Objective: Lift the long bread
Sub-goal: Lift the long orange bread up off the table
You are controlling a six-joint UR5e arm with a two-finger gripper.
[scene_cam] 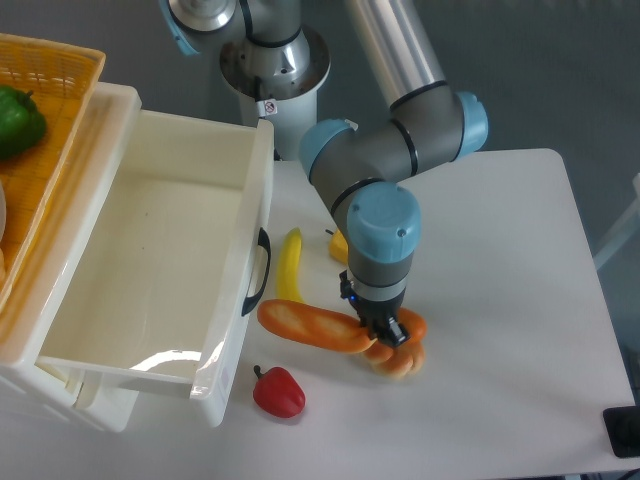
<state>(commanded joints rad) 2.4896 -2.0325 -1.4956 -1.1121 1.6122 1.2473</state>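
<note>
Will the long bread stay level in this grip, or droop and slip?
Probably stiff: the long bread sticks out straight. The end effector grips near one end, so it may tilt. Its glossy crust looks slippery.

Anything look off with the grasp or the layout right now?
Yes: the gripper holds the long bread at its far right end, not its middle, so the loaf sticks out sideways toward the white bin. It might tilt or slip.
</note>
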